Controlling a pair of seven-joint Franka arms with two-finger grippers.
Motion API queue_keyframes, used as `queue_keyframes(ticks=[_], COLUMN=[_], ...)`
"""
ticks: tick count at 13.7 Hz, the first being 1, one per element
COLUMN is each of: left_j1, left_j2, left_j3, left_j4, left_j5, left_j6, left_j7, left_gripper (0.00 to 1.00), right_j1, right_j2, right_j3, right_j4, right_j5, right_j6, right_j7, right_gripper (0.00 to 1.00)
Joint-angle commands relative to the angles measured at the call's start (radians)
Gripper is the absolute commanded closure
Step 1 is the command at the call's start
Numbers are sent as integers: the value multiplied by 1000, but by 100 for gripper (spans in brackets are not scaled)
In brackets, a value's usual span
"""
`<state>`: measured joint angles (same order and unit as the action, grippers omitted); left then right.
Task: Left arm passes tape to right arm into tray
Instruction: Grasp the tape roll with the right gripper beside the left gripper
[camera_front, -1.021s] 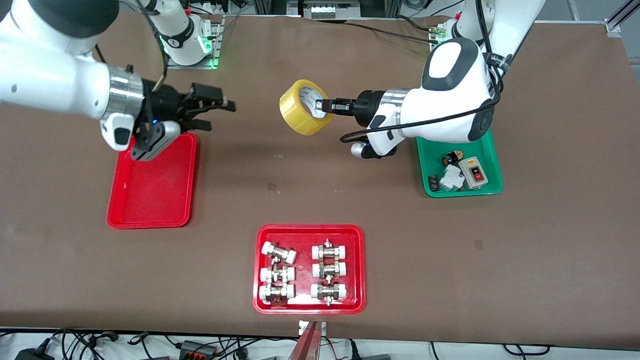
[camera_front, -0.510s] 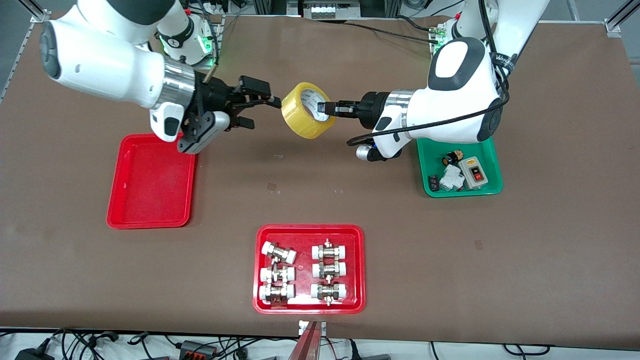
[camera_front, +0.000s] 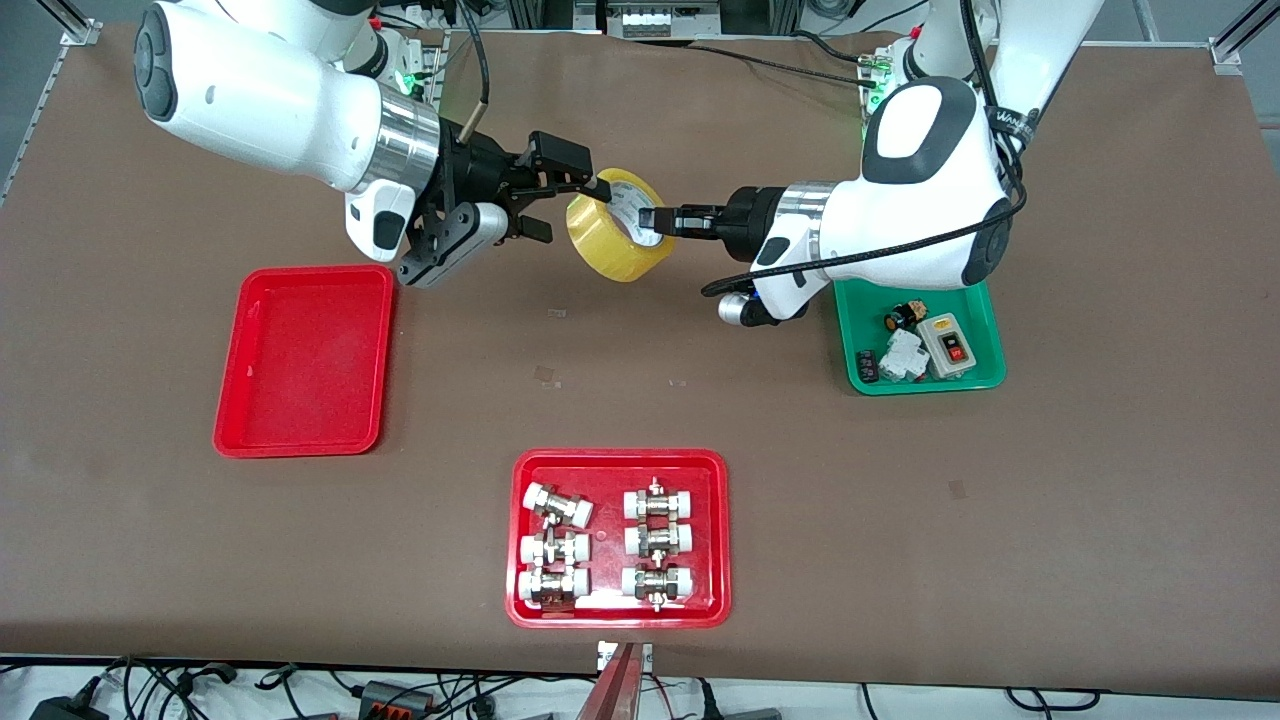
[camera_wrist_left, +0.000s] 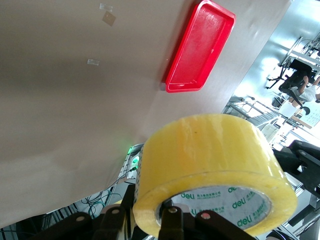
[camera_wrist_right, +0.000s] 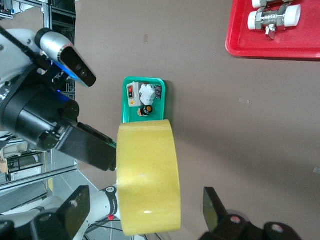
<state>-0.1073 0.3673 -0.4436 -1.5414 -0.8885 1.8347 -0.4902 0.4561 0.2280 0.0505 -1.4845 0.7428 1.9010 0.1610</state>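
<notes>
The yellow tape (camera_front: 610, 245) hangs in the air over the table's middle. My left gripper (camera_front: 652, 218) is shut on its wall, one finger in the hole and one outside, as the left wrist view shows: tape (camera_wrist_left: 210, 160), gripper (camera_wrist_left: 150, 220). My right gripper (camera_front: 568, 208) is open with its fingers on either side of the tape and apart from it. In the right wrist view the tape (camera_wrist_right: 147, 175) stands between the spread fingers of the right gripper (camera_wrist_right: 145, 210). The plain red tray (camera_front: 305, 360) lies empty toward the right arm's end of the table and also shows in the left wrist view (camera_wrist_left: 200, 47).
A red tray with white-capped metal fittings (camera_front: 618, 538) lies nearest the front camera. A green tray (camera_front: 975, 320) with small electrical parts lies under the left arm; it also shows in the right wrist view (camera_wrist_right: 145, 99).
My right arm has swung from over the plain red tray to the tape, and its open fingers now straddle the roll. My left gripper has shifted slightly and still holds the tape.
</notes>
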Motion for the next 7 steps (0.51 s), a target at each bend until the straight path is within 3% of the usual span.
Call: queue_keyframes(ticks=[1,7], left_j1=[3,5], left_j2=[-4,-4], left_j3=[-1,-1], left_j4=[18,20], left_j5=[-23,-21], left_j6=[-12,-14], left_j7=[-10,-8], left_gripper=[100,100], right_j1=[19,36], right_j2=[27,36], right_j3=[-11,-11], right_j4=[27,29], right_j5=[9,13], right_j6=[3,35], right_j7=[5,12], right_gripper=[0,0])
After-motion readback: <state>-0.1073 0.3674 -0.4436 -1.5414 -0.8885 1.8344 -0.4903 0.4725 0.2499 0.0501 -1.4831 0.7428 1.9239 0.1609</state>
